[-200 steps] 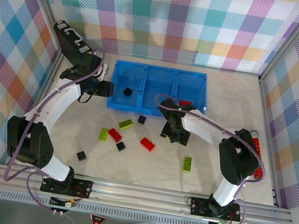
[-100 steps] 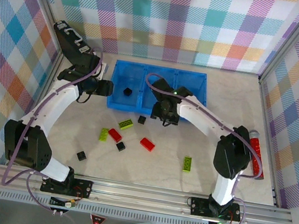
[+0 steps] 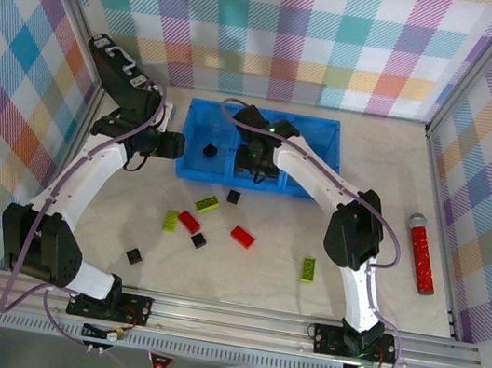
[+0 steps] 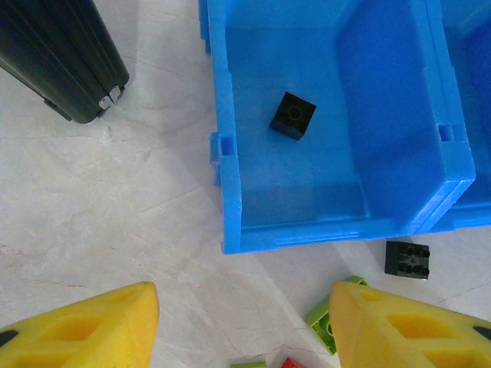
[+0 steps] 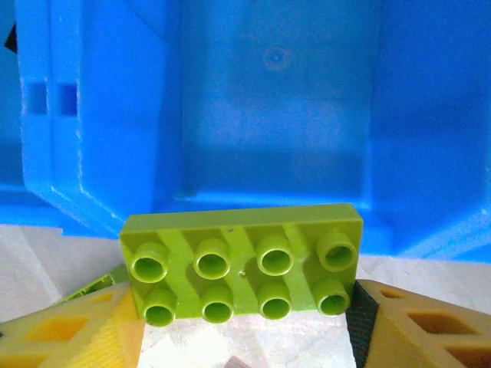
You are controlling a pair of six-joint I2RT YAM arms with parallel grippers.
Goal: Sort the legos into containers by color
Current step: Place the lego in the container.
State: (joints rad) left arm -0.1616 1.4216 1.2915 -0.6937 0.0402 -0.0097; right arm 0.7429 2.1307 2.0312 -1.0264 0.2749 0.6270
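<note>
The blue tray holds three containers side by side. My right gripper is shut on a lime-green lego, studs facing the camera, held over the middle container. In the top view this gripper hangs over the tray's middle container. One black lego lies in the left container. My left gripper is open with nothing between its fingers, just left of the tray. Green, red and black legos lie loose on the table.
A black case with white markings leans at the back left. A red cylinder with a grey tip lies at the right. Checked walls close in the table on three sides. More legos lie at the front: green, black.
My right arm has swung from the table's middle up and left to the tray's middle container, carrying the green lego. The left arm has hardly moved.
</note>
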